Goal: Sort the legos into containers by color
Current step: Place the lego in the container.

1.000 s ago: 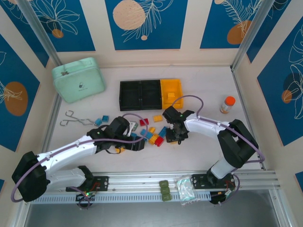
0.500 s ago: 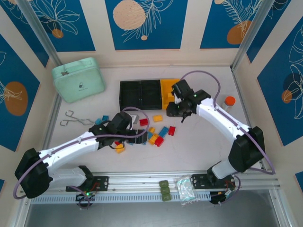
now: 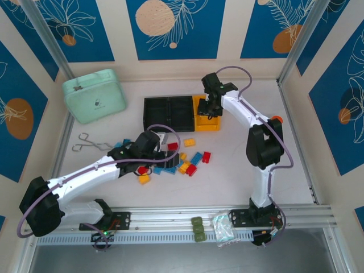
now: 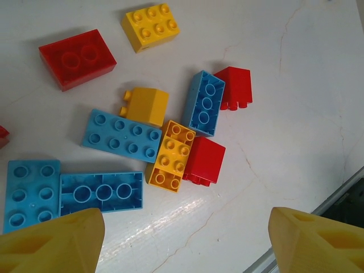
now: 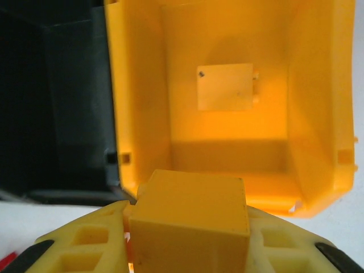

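Note:
Red, light blue and yellow legos lie scattered at the table's middle. My left gripper hovers open over them. In its wrist view a yellow brick, a red brick and a long blue brick lie just ahead of the gripper, which holds nothing. The containers stand in a row at the back: two black bins and a yellow bin. Above the yellow bin's near rim my right gripper is shut on a yellow brick. One yellow brick lies inside that bin.
A mint-green case stands at the back left, with metal tongs in front of it. An orange-capped bottle stands at the right beside my right arm. A metal rail runs along the near edge.
My right arm has carried the yellow brick from the pile back to the yellow bin. My left gripper has edged right over the pile and stays open.

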`<move>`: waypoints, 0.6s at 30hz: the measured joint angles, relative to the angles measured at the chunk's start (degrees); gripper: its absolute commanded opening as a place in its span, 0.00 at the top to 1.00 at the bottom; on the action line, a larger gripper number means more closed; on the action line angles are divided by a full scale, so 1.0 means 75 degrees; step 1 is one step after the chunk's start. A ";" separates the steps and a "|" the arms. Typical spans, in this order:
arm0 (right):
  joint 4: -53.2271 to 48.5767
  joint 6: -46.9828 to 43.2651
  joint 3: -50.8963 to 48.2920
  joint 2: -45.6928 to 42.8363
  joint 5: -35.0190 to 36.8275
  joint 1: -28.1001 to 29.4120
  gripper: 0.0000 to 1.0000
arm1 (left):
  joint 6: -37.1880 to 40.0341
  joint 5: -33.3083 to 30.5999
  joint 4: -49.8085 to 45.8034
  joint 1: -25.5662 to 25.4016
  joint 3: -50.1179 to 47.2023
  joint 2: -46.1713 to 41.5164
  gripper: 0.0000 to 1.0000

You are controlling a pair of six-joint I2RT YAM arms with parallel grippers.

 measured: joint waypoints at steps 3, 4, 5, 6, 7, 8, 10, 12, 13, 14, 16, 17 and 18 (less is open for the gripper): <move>-0.0099 0.0038 0.0184 0.0370 0.0082 -0.0055 0.65 | -0.0006 -0.0047 0.0006 0.0000 -0.0041 -0.0012 0.24; -0.0134 0.0058 0.0233 0.0484 0.0099 -0.0064 0.64 | -0.0009 -0.0058 0.0006 0.0000 -0.0064 -0.0015 0.24; -0.0160 0.0073 0.0268 0.0577 0.0102 -0.0070 0.64 | -0.0009 -0.0061 0.0006 0.0000 -0.0087 -0.0015 0.24; -0.0192 0.0082 0.0318 0.0667 0.0122 -0.0076 0.64 | -0.0012 -0.0073 0.0006 0.0000 -0.0108 -0.0015 0.24; -0.0216 0.0085 0.0364 0.0752 0.0143 -0.0076 0.64 | -0.0035 -0.0087 0.0006 0.0000 -0.0131 -0.0015 0.24; -0.0224 0.0085 0.0405 0.0822 0.0163 -0.0076 0.64 | -0.0038 -0.0087 0.0006 0.0000 -0.0149 -0.0015 0.24; -0.0265 0.0111 0.0498 0.0965 0.0210 -0.0076 0.64 | -0.0055 -0.0087 0.0006 0.0000 -0.0181 -0.0015 0.24; -0.0291 0.0137 0.0560 0.1064 0.0245 -0.0076 0.64 | -0.0058 -0.0090 0.0009 0.0000 -0.0195 -0.0015 0.24; -0.0306 0.0140 0.0580 0.1107 0.0254 -0.0076 0.64 | -0.0058 -0.0090 0.0012 0.0000 -0.0201 -0.0015 0.24; -0.0321 0.0140 0.0597 0.1151 0.0271 -0.0076 0.64 | -0.0061 -0.0090 0.0012 0.0000 -0.0204 -0.0015 0.24; -0.0361 0.0140 0.0697 0.1256 0.0277 -0.0076 0.63 | -0.0061 -0.0090 0.0009 0.0000 -0.0216 -0.0015 0.24; -0.0356 0.0140 0.0720 0.1309 0.0277 -0.0076 0.63 | -0.0061 -0.0090 0.0012 0.0000 -0.0216 -0.0015 0.24; -0.0358 0.0143 0.0752 0.1358 0.0286 -0.0076 0.61 | -0.0061 -0.0090 0.0012 0.0000 -0.0216 -0.0015 0.24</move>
